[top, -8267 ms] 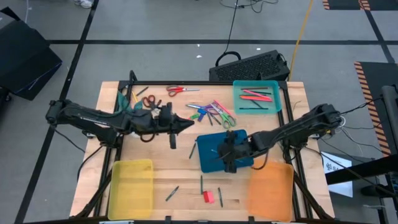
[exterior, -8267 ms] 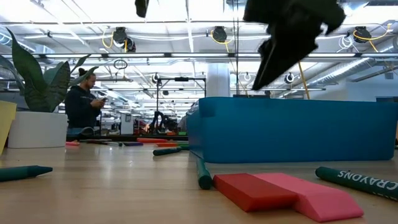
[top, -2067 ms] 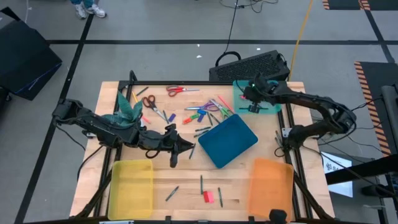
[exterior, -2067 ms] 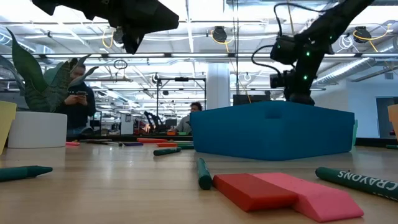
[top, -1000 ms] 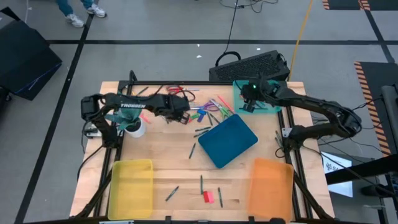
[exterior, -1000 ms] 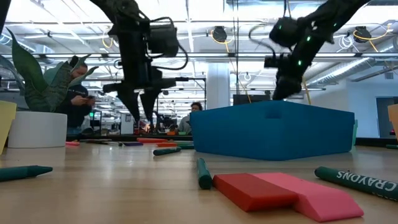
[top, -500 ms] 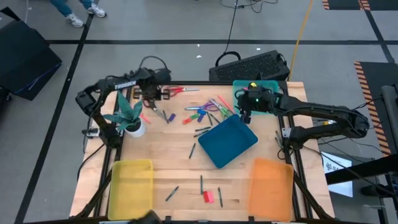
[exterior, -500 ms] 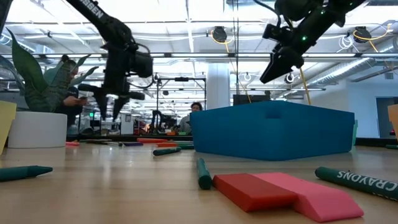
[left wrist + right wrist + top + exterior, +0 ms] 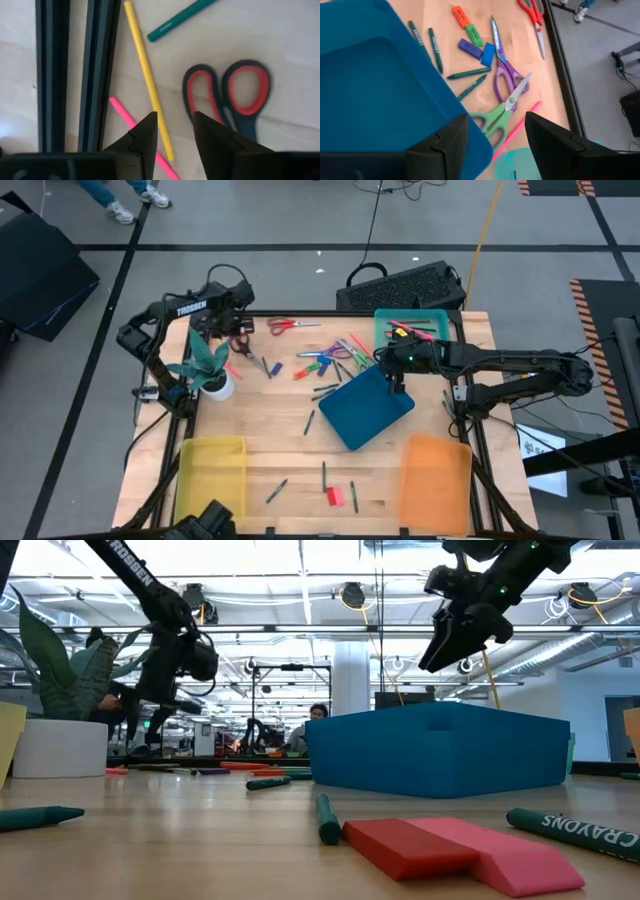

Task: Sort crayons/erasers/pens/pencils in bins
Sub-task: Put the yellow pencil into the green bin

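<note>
Erasers: the red and pink blocks (image 9: 334,496) sit unbinned at bottom centre, near my empty opaque dark blue bin (image 9: 366,407). Both my left end effector (image 9: 174,135) and right end effector (image 9: 496,135) are open, holding nothing.

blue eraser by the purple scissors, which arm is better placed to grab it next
Right, probably: the right pincer hovers open over the dark blue bin, near the blue eraser. The left pincer is at the far-left corner.
</note>
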Action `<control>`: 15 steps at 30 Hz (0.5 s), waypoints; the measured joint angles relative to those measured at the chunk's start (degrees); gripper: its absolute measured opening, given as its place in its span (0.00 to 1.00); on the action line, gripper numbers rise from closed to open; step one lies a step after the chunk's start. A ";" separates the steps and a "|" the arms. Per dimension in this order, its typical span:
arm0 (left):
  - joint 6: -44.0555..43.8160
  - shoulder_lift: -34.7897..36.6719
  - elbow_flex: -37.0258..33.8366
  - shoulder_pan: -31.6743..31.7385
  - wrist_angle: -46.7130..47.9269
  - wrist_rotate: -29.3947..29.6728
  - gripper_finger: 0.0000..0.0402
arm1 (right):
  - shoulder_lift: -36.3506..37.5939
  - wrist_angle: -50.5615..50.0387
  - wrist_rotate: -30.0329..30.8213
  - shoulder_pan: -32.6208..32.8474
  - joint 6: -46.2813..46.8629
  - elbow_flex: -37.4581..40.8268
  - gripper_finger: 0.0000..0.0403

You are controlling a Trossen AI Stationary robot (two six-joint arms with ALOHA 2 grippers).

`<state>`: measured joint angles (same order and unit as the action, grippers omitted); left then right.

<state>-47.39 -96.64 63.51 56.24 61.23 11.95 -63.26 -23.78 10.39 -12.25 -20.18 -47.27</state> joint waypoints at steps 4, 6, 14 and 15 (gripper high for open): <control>-2.24 0.00 -5.54 0.03 -5.29 0.33 0.32 | 0.00 -0.37 0.00 1.32 0.01 0.00 0.47; -3.56 0.00 -8.71 -0.15 -9.11 1.23 0.32 | 0.00 -0.61 0.00 1.87 0.00 0.00 0.47; -8.28 7.34 -14.82 -1.34 -11.09 6.61 0.32 | 0.00 -1.63 0.03 2.92 0.24 0.00 0.47; -8.61 8.09 -15.49 -1.28 -11.67 6.55 0.32 | 0.00 -1.61 0.04 2.95 0.46 0.00 0.47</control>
<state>-55.99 -88.55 48.02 54.96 49.57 18.50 -63.26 -25.39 10.44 -9.30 -19.72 -47.27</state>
